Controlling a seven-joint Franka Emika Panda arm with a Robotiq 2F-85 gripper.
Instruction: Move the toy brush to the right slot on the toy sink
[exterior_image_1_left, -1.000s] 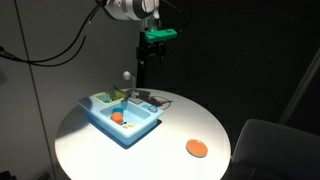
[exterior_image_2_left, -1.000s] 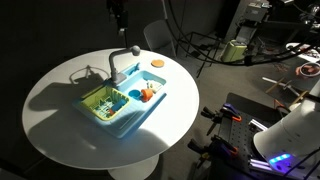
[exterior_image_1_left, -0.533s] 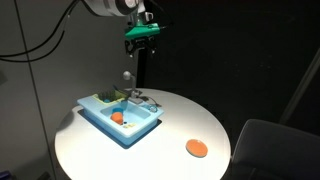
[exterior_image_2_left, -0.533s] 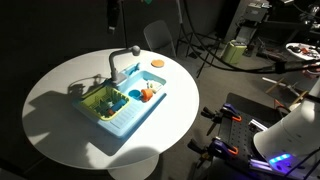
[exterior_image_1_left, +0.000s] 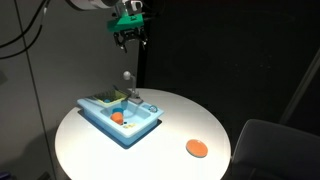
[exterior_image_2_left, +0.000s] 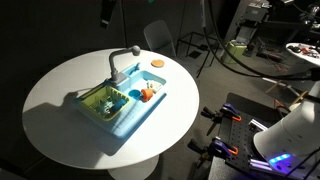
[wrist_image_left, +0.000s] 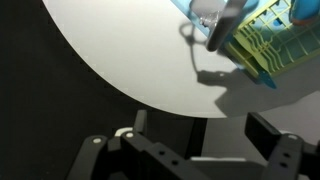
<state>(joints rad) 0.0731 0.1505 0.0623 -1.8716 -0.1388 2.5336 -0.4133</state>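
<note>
Currently the gripper (exterior_image_1_left: 129, 38) hangs empty and spread, high above the table's (exterior_image_1_left: 200, 120) far edge. I can't pick out the toy brush in the toy sink (exterior_image_2_left: 118, 117); descending blind risks striking the faucet (exterior_image_2_left: 121, 62).

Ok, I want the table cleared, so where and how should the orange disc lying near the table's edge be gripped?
Grip the orange disc across its rim, coming straight down from above. It lies flat on the white table, apart from the toy sink, so only its thin edge offers opposing faces.
</note>
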